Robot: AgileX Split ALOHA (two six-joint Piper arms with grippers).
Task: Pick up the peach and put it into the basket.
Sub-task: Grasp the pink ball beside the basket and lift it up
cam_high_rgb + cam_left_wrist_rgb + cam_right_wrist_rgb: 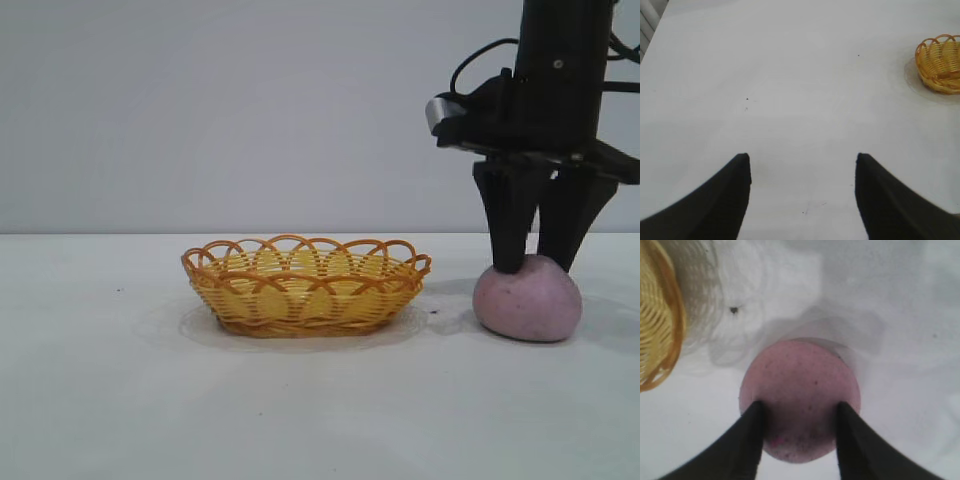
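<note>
Jaws of the right gripper [542, 268] straddle the peach [528, 299] top, tips touching it; peach sits on the table [100, 400], right of the basket [305, 287], apart. Left wrist view: left gripper [802, 165] jaws apart over bare table, basket [940, 64] off to the far right. Right wrist view: fingers [751, 440] pressed on both peach [799, 385] flanks, basket [657, 325] nearby.

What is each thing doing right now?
peach: sitting on the table, right of the basket, not lifted.
basket: upright, nothing in it that shows.
right gripper: down over the peach, fingers on either side.
left gripper: open, holding nothing, above bare table.
</note>
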